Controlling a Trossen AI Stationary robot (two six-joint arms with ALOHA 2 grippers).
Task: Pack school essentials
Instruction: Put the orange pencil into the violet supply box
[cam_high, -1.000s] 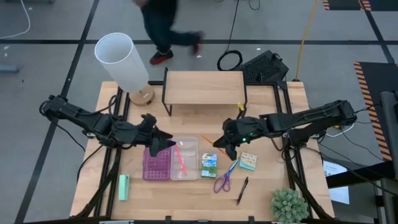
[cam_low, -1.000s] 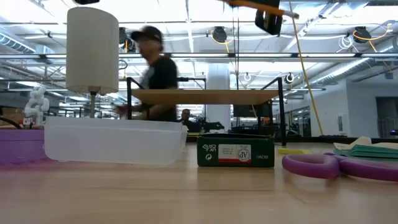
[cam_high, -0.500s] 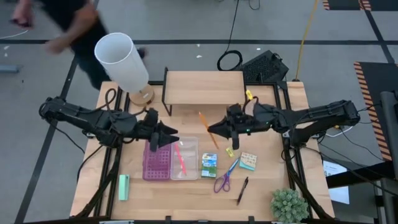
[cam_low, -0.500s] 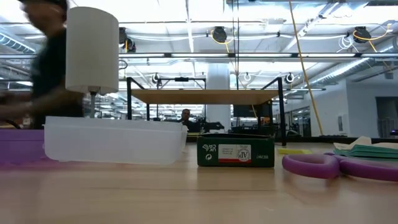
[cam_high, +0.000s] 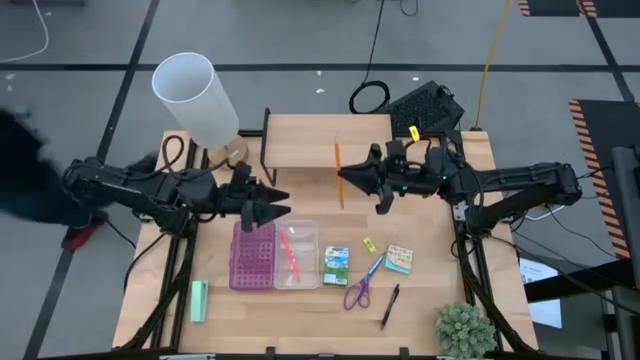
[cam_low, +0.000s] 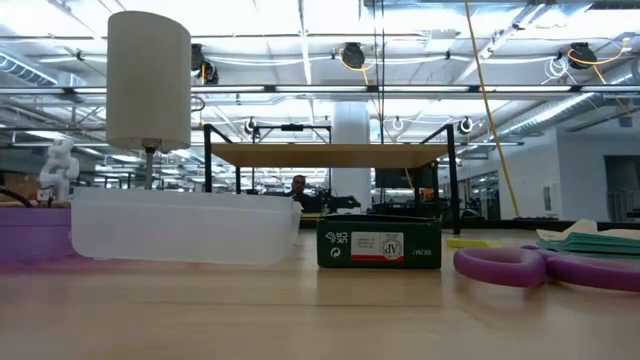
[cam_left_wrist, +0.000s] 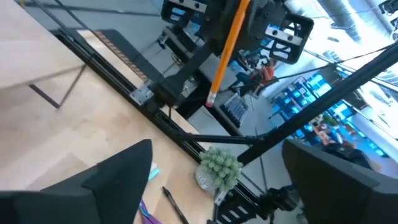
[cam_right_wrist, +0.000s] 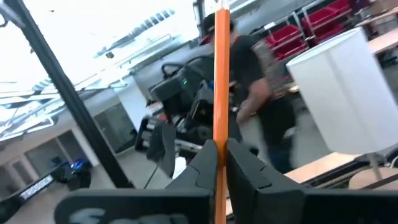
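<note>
My right gripper (cam_high: 344, 178) is shut on an orange pencil (cam_high: 338, 172), raised over the table in front of the wooden shelf (cam_high: 328, 140). My left gripper (cam_high: 280, 204) hovers open over the far end of the purple studded case (cam_high: 252, 256); the orange pencil (cam_left_wrist: 225, 43) shows ahead of it. A pink pencil (cam_high: 290, 255) lies in the case's clear half (cam_high: 298, 254). On the table lie a green-blue packet (cam_high: 336, 265), a tiny yellow piece (cam_high: 368, 244), a teal-beige pad (cam_high: 399, 259), purple-blue scissors (cam_high: 360, 285) and a black pen (cam_high: 389, 306). My right gripper pinches the orange pencil about midway along its shaft (cam_right_wrist: 219, 134) between its two fingers (cam_right_wrist: 206, 155). The fingers come roughly level from the table's right and lie across the pencil. The pencil is lifted clear of the table, its eraser end (cam_left_wrist: 210, 102) free below the hold.
A white lamp (cam_high: 195, 100) stands at the back left beside the shelf. A mint-green block (cam_high: 198, 300) lies near the front left and a small plant (cam_high: 464, 330) at the front right. A person's dark trouser leg shows beyond the table's left edge.
My right gripper has risen and gone toward the far edge with the orange pencil, which it already held. My left gripper has drifted toward the far edge. A person behind the table has walked off to the left.
</note>
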